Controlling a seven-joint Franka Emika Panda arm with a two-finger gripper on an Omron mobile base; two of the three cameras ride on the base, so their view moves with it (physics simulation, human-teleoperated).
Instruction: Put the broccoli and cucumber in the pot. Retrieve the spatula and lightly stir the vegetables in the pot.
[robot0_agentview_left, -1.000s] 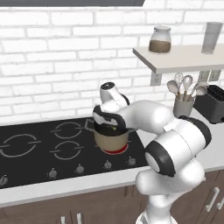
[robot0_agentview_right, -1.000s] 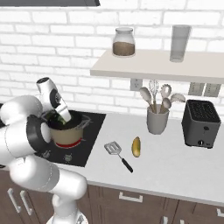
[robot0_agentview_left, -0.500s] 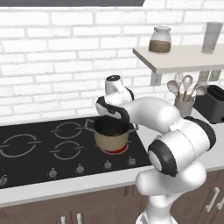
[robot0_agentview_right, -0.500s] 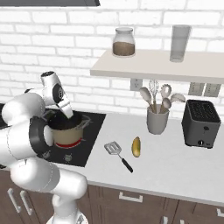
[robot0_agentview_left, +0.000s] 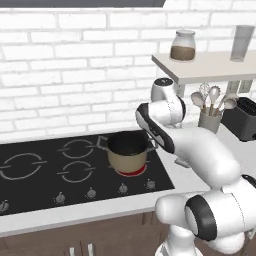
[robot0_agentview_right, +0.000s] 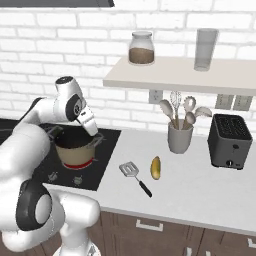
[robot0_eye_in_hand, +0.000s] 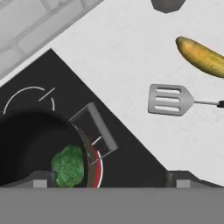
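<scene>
The pincer (robot0_eye_in_hand: 109, 178) hangs with its jaws wide apart and empty. Right beneath it sits the pot (robot0_eye_in_hand: 30, 144), broccoli (robot0_eye_in_hand: 68, 165) inside. Farther off on the counter (robot0_eye_in_hand: 131, 52) lies the spatula (robot0_eye_in_hand: 170, 99), with the cucumber (robot0_eye_in_hand: 202, 57) just beyond it.

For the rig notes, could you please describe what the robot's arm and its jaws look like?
The arm is glossy white, built of rounded, bulbous segments with dark grey to black bands at the joints and a round dark cap on the upper joint. No cables are visible. The gripper ends in two small dark grey jaws with lighter grey pads.
</scene>
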